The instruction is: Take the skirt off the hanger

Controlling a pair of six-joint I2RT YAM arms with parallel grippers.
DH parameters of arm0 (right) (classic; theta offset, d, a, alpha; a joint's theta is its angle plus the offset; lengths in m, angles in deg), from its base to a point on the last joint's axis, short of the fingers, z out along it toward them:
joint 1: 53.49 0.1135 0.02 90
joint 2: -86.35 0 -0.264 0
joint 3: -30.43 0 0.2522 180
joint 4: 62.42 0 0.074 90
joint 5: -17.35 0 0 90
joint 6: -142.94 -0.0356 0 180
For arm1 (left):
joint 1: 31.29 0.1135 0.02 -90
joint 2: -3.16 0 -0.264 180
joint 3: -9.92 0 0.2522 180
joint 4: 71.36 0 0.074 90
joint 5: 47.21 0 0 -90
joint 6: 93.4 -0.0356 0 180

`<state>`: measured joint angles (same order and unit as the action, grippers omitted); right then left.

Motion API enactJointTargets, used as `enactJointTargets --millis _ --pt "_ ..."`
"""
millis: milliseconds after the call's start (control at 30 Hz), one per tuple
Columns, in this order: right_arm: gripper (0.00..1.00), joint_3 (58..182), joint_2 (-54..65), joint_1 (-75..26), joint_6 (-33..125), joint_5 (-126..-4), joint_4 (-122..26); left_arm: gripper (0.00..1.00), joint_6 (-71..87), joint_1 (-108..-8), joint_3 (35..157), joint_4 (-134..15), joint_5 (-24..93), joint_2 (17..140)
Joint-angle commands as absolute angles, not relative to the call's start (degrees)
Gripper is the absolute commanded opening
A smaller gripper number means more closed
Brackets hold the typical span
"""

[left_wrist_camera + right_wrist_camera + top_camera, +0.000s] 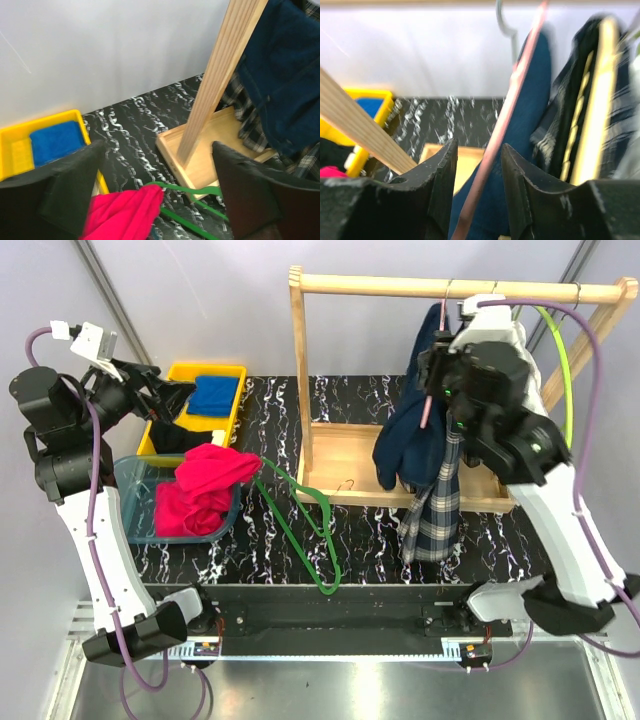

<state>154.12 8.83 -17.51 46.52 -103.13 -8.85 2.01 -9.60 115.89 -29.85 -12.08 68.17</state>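
The plaid skirt (436, 508) hangs from the wooden rack (300, 360), partly behind a plain navy garment (403, 445). In the right wrist view the skirt (555, 131) wraps a pale yellow hanger (594, 125) at the right. My right gripper (432, 365) is raised at the rail. Its jaws (480, 147) stand narrowly apart on either side of a pink hanger's bar (520, 75), left of the pale hanger. My left gripper (168, 392) hovers over the yellow bin, open (157, 147) and holding nothing.
A green hanger (305, 520) lies on the black marbled table (370, 540). A clear tub (135, 502) holds red cloth (205, 485). The yellow bin (240, 405) holds a blue cloth (213, 395). The rack's wooden base tray (340, 465) sits under the garments.
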Motion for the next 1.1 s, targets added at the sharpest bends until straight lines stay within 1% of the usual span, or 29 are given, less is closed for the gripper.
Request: enactJointTargets --millis 0,67,200,300,467,567,600,667,767,833,867,900,1000,1067 --pt "0.0 152.91 16.21 -17.2 57.72 -89.48 -12.02 0.99 2.66 -9.67 116.5 -31.49 -13.11 68.46" --pt "0.0 153.53 16.74 -17.28 59.78 -88.91 -11.31 0.99 2.75 -9.67 116.41 -31.49 -13.02 68.73" --pt "0.0 156.86 15.69 -17.19 65.49 -93.91 -12.18 0.99 3.19 -9.76 116.41 -31.67 -13.37 69.16" --pt "0.0 159.15 14.11 -17.28 67.0 -93.57 -13.24 0.99 3.8 -9.76 116.67 -32.28 -13.46 69.6" --pt "0.0 157.05 14.19 -17.28 68.14 -94.18 -16.23 0.99 4.68 -9.67 116.85 -32.64 -13.55 69.69" --pt "0.0 158.79 10.61 -19.12 73.31 -98.48 -19.83 0.99 5.3 -9.67 116.24 -33.34 -13.9 69.69" --pt "0.0 159.76 9.54 -21.3 73.33 -98.58 -19.92 0.99 5.82 -9.76 116.32 -33.77 -14.25 69.95" --pt "0.0 161.09 7.96 -21.85 71.5 -98.41 -19.92 0.99 6.26 -9.84 116.76 -33.95 -14.52 70.13" --pt "0.0 157.32 9.09 -21.85 68.5 -99.45 -19.75 0.99 6.27 -9.84 116.59 -34.39 -14.34 69.34" --pt "0.25 153.28 10.32 -21.94 66.49 -100.42 -19.92 0.99 5.83 -9.84 115.71 -34.66 -14.52 68.46" --pt "0.42 152.31 10.59 -21.94 65.52 -100.34 -19.92 0.99 5.39 -9.76 115.53 -34.66 -14.6 67.85" --pt "0.53 151.43 10.76 -21.94 64.55 -99.73 -19.66 0.99 5.21 -9.84 115.18 -34.74 -14.61 67.67" --pt "0.71 153.95 9.89 -21.94 59.8 -99.1 -17.91 0.99 5.12 -9.84 114.39 -34.66 -14.78 67.58" --pt "0.73 155.46 8.66 -21.94 57.52 -99.72 -16.58 0.99 5.3 -9.84 114.47 -34.66 -15.13 67.67"
